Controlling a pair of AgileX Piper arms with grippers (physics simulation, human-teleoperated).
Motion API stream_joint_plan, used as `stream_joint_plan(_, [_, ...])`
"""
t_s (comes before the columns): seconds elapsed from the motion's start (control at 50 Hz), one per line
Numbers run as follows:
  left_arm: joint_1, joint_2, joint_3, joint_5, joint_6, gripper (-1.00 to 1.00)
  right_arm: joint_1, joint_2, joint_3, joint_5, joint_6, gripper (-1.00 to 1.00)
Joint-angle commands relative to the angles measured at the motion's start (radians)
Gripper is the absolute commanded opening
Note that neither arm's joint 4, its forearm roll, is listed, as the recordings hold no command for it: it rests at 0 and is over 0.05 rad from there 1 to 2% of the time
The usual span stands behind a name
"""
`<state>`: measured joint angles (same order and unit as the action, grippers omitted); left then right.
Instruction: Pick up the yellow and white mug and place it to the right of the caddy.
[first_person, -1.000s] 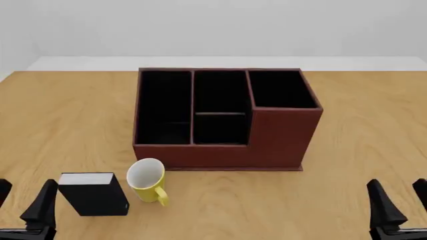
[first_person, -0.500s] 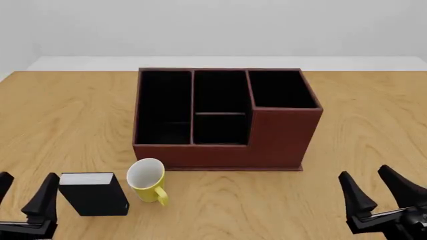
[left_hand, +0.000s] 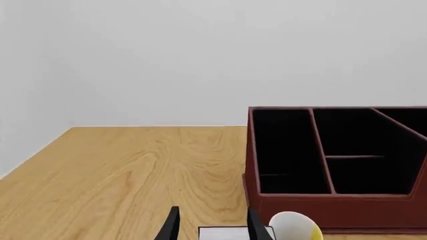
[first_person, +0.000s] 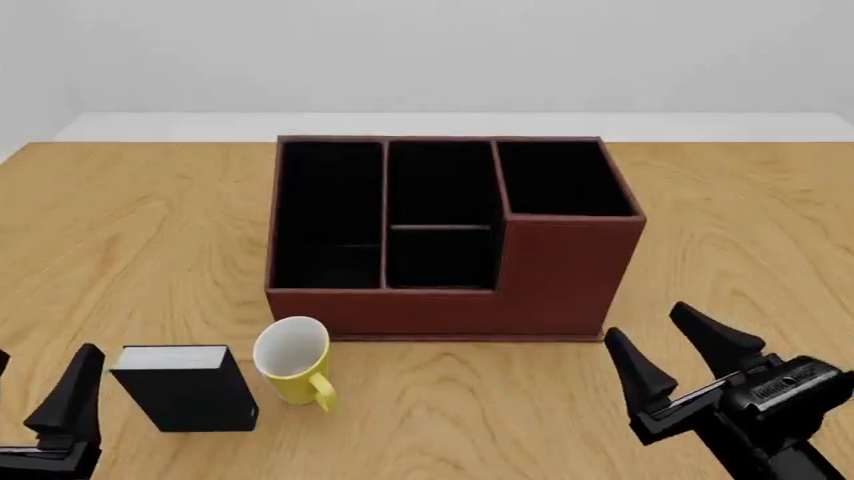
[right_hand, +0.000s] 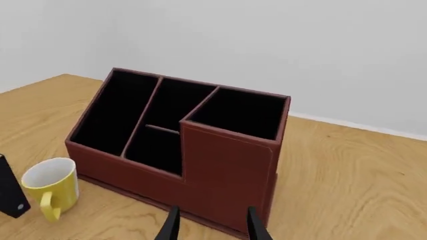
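Yellow and white mug stands upright on the desk just before the caddy's left front corner, handle toward the camera. Right pincer, spread wide and empty, sits well to its right; left pincer, also wide, is nearer.

The left tool (front view) seems half cut off by the edge.

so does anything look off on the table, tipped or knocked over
Nothing stands out. The mug sits upright just in front of the caddy, handle toward the camera, and the black box stands beside it. The caddy is square on the table and nothing is spilled or damaged.
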<state>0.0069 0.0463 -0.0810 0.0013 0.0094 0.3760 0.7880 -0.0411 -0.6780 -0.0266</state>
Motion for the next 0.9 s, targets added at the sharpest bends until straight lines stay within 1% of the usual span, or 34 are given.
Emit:
stream_joint_plan(0.02, [0.007,-0.028,-0.021,0.038,-0.004,1.00,0.083,0.149,-0.037,-0.111,-0.004,1.00])
stream_joint_plan(0.08, [0.012,-0.029,-0.024,0.042,-0.003,1.00,0.099,0.183,-0.043,-0.139,0.002,1.00])
stream_joint_plan(0.12, [0.014,-0.033,-0.021,0.046,-0.003,1.00,0.115,0.213,-0.049,-0.162,-0.006,1.00])
stream_joint_plan(0.14, [0.015,-0.030,-0.023,0.044,-0.001,1.00,0.122,0.217,-0.055,-0.161,0.000,1.00])
stream_joint_plan(0.18, [0.019,-0.029,-0.024,0.046,-0.005,1.00,0.132,0.234,-0.062,-0.169,-0.011,1.00])
stream_joint_plan(0.2, [0.020,-0.031,-0.025,0.047,-0.003,1.00,0.138,0.242,-0.068,-0.171,0.001,1.00])
stream_joint_plan(0.24, [0.022,-0.032,-0.027,0.049,-0.002,1.00,0.142,0.263,-0.071,-0.186,-0.007,1.00])
stream_joint_plan(0.28, [0.023,-0.031,-0.032,0.054,-0.004,1.00,0.157,0.285,-0.081,-0.198,0.000,1.00])
stream_joint_plan(0.46, [0.031,-0.042,-0.041,0.072,-0.002,1.00,0.199,0.347,-0.113,-0.228,-0.009,1.00])
stream_joint_plan(0.5, [0.034,-0.043,-0.043,0.074,-0.003,1.00,0.205,0.362,-0.116,-0.238,-0.003,1.00])
stream_joint_plan(0.52, [0.036,-0.043,-0.045,0.077,-0.005,1.00,0.221,0.378,-0.121,-0.249,0.015,1.00])
stream_joint_plan(0.58, [0.036,-0.043,-0.045,0.077,-0.002,1.00,0.226,0.406,-0.120,-0.280,0.004,1.00])
stream_joint_plan(0.64, [0.036,-0.043,-0.051,0.079,-0.001,1.00,0.239,0.444,-0.126,-0.308,0.009,1.00])
stream_joint_plan(0.9, [0.042,-0.045,-0.068,0.090,-0.002,1.00,0.285,0.512,-0.173,-0.323,0.006,1.00])
